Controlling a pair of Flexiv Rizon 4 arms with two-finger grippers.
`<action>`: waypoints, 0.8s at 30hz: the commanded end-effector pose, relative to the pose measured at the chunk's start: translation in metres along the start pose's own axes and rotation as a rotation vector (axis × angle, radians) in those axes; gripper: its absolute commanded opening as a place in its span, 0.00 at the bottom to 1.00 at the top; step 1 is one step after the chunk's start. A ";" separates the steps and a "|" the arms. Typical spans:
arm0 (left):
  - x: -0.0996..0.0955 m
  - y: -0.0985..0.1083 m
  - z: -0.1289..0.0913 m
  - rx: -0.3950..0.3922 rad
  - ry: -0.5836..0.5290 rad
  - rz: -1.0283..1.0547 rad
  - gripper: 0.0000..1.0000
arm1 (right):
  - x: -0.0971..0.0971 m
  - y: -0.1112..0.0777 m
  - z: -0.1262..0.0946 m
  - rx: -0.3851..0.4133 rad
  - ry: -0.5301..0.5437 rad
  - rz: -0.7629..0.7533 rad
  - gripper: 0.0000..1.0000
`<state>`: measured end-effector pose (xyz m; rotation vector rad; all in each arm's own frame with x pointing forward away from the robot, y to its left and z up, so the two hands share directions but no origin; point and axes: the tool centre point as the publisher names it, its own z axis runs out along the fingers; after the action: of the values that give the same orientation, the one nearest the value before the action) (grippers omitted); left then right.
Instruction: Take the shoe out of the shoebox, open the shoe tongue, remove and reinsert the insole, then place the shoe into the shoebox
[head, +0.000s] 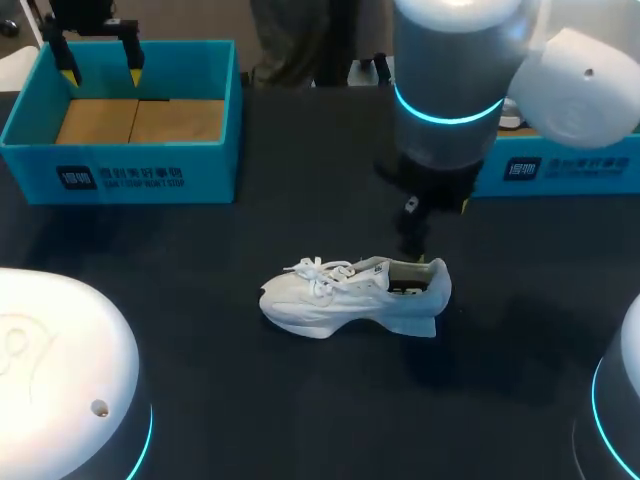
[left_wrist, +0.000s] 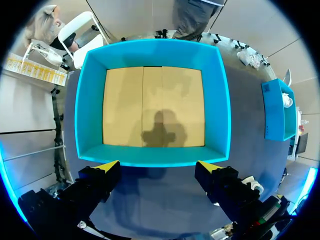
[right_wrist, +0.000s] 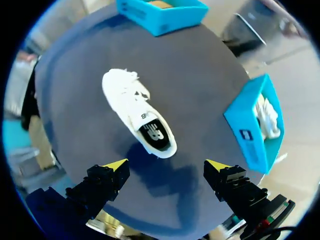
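Observation:
A white shoe stands on its sole in the middle of the dark table, toe to the left, laces loose; in the right wrist view the shoe shows its dark insole at the heel. The blue shoebox with a brown cardboard floor stands at the back left and holds nothing. My left gripper hangs open above its far-left part; in the left wrist view my left gripper is over the box's near wall. My right gripper stands open above the table behind the shoe's heel.
A second blue box stands at the back right, partly behind my right arm; in the right wrist view this box holds something white. Bare dark table surrounds the shoe on all sides.

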<state>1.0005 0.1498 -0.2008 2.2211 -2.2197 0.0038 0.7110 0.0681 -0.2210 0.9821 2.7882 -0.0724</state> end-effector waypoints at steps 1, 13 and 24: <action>0.000 0.000 0.000 0.000 -0.001 0.000 1.00 | -0.005 -0.002 -0.005 0.015 0.013 -0.204 1.00; 0.000 0.000 0.000 0.000 -0.001 0.000 1.00 | -0.005 -0.002 -0.005 0.015 0.013 -0.204 1.00; 0.000 0.000 0.000 0.000 -0.001 0.000 1.00 | -0.013 -0.016 -0.004 -0.155 0.122 -0.421 1.00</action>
<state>1.0005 0.1499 -0.2008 2.2210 -2.2197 0.0039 0.7126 0.0689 -0.2116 0.5079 2.9746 -0.0399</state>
